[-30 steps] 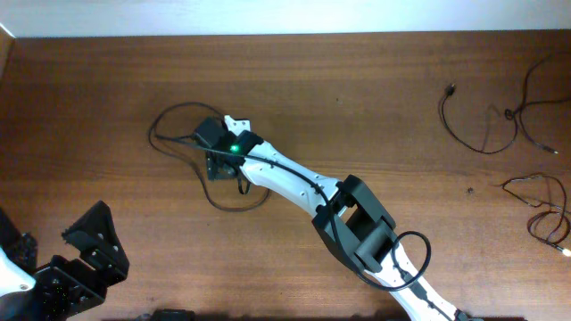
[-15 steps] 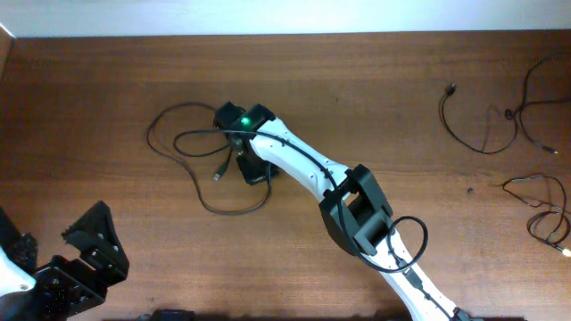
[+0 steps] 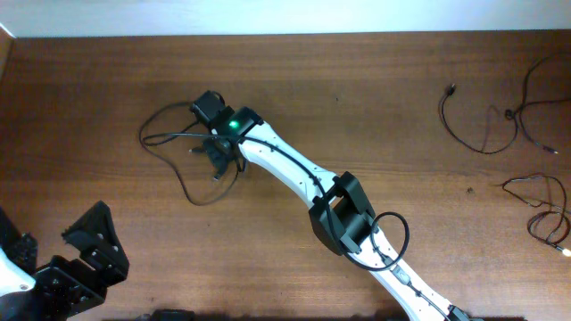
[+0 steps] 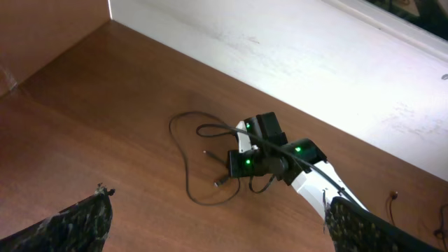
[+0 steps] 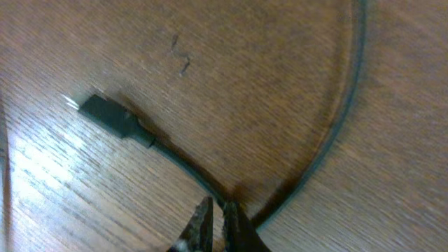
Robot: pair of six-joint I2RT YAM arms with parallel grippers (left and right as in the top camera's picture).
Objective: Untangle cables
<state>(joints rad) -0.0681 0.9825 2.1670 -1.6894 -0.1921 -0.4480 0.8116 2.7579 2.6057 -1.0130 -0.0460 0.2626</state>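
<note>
Evidently the right gripper [image 5: 218, 222] has its fingers [image 5: 201, 225] drawn almost together, with only a sliver of gap. In the right wrist view they look pinched on a thin black cord [image 5: 329, 140] just where it bends. I judge this a grip, though the contact itself sits at the frame's bottom edge. From the pinch one stretch of cord runs up and left to a small black plug [image 5: 110, 114] lying flat on the table [image 3: 375, 80]. The other stretch sweeps up and right in a wide curve.

From overhead, this cord forms one loose loop to the left of the gripper and beneath it, with no tight knot visible. Two more cables [image 3: 482, 134] lie in loose tangles well apart at the table's right edge.

The left gripper [image 4: 224, 227] hangs at the near left corner with its fingers [image 4: 80, 224] wide apart and nothing between them.

The step in hand looks like spreading out this one cord, held near its plug end. The next move probably calls for a slow, low pull that draws the plug end away from the loop so the crossing opens instead of tightening. The grip must also be firm enough that the thin cord does not slip. The right-hand cables appear untouched, so much of the task likely remains.
</note>
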